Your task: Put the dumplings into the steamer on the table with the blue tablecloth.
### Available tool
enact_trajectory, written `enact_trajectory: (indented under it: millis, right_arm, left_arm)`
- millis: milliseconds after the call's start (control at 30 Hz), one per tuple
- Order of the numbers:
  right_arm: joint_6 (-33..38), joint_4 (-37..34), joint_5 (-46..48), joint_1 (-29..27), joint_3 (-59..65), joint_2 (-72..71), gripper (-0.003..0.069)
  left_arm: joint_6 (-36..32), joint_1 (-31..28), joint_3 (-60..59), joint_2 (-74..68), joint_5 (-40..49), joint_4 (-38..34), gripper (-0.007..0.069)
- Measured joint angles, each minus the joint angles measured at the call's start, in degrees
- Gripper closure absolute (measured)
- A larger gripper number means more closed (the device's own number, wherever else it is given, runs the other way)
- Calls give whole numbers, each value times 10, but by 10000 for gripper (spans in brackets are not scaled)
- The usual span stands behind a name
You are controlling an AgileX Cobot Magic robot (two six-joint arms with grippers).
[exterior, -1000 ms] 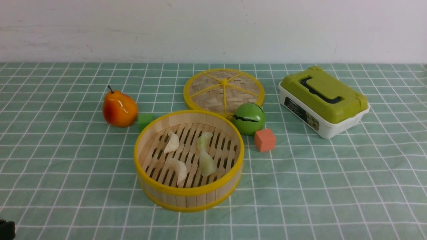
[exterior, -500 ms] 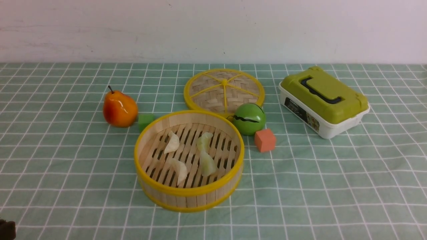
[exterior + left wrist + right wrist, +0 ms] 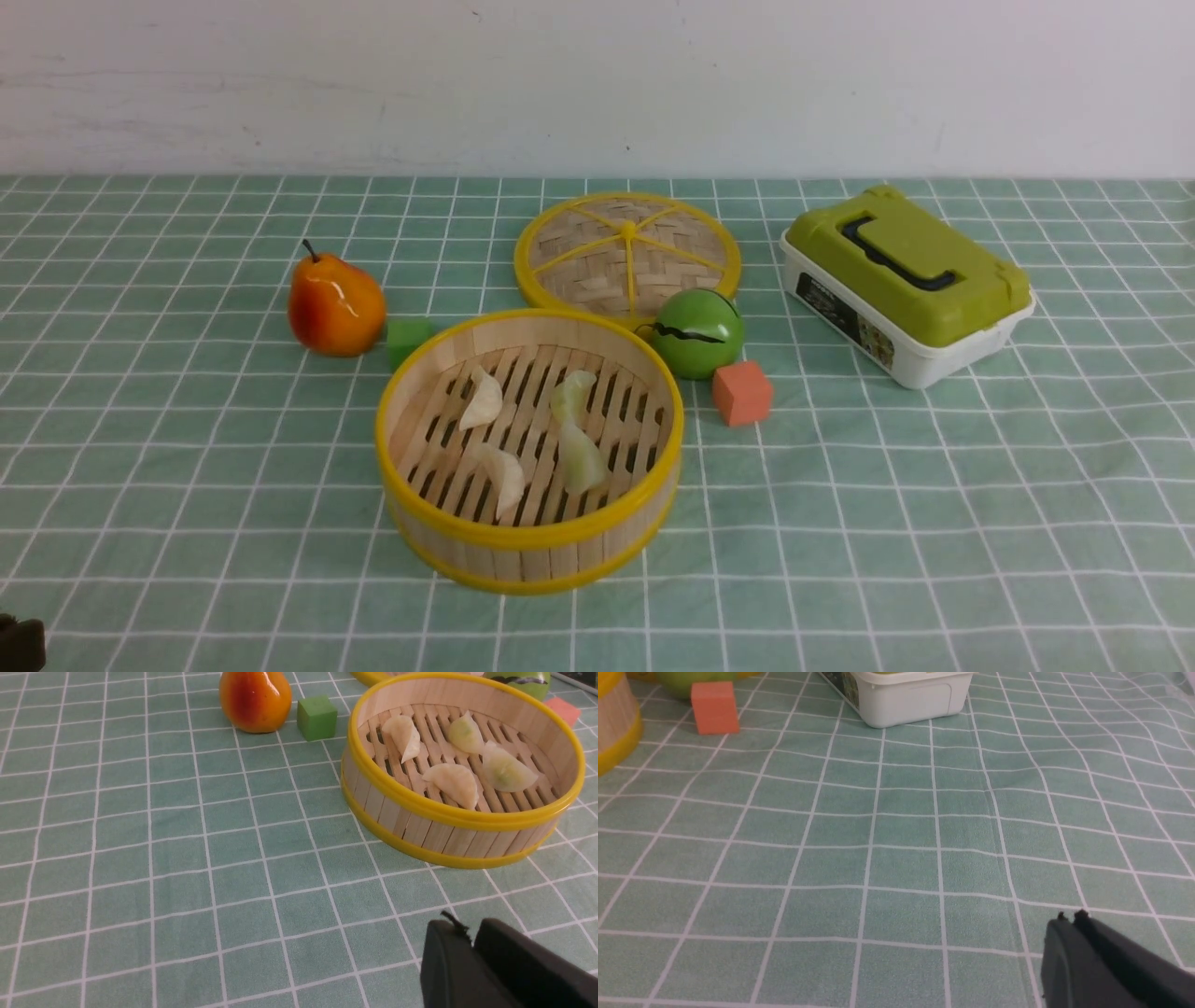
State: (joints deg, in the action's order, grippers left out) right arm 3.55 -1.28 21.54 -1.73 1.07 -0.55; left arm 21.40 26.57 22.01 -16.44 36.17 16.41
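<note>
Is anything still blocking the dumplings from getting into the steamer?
Nothing visible. All four dumplings already lie on the slatted floor of the steamer, which stands open; its lid lies flat on the cloth behind it.

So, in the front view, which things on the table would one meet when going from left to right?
Pear → green cube → steamer with dumplings → green ball → orange cube → lunch box with green lid. The woven lid overlaps several in the order, so it is left out.

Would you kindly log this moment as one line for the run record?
dumplings: four in steamer | left gripper: shut, empty | right gripper: shut, empty | lid: off, behind steamer
</note>
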Motion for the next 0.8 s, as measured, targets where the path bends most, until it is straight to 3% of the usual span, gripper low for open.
enact_trajectory:
  millis: [800]
  right_arm:
    - [0,0,0,0,0,0,648]
  left_arm:
    - [0,0,0,0,0,0,528]
